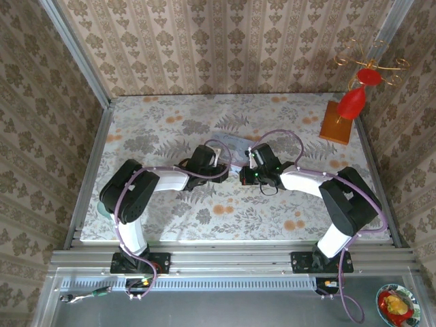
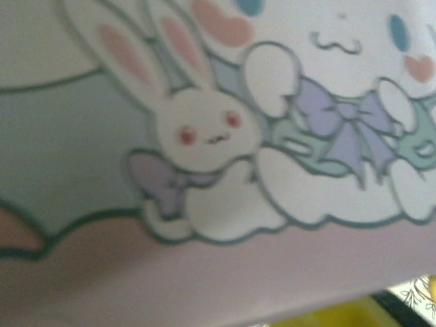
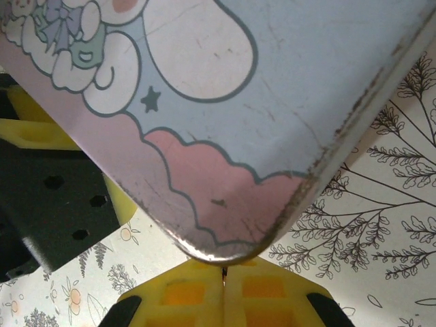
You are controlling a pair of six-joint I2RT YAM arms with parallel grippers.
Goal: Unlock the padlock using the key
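Note:
The pastel-blue cartoon tin (image 1: 231, 144) lies mid-table, and both grippers meet at its near edge. Its worn corner (image 3: 231, 204) hangs just over my right gripper (image 3: 223, 283), whose yellow fingers (image 3: 178, 294) are pressed together. A thin dark sliver, the key (image 3: 223, 273), is pinched at their tips. In the top view the right gripper (image 1: 244, 174) faces left and my left gripper (image 1: 223, 163) faces right. The rabbit print on the tin (image 2: 204, 136) sits right against the left wrist camera, so that gripper's jaws are hidden. The left gripper's yellow finger (image 3: 30, 129) shows beyond the tin. The padlock is hidden.
A wooden block with a wire stand and red ornaments (image 1: 338, 121) stands at the back right. Wallpapered walls close in the floral tabletop (image 1: 170, 122) on three sides. A small bowl (image 1: 396, 304) sits off the table at the bottom right.

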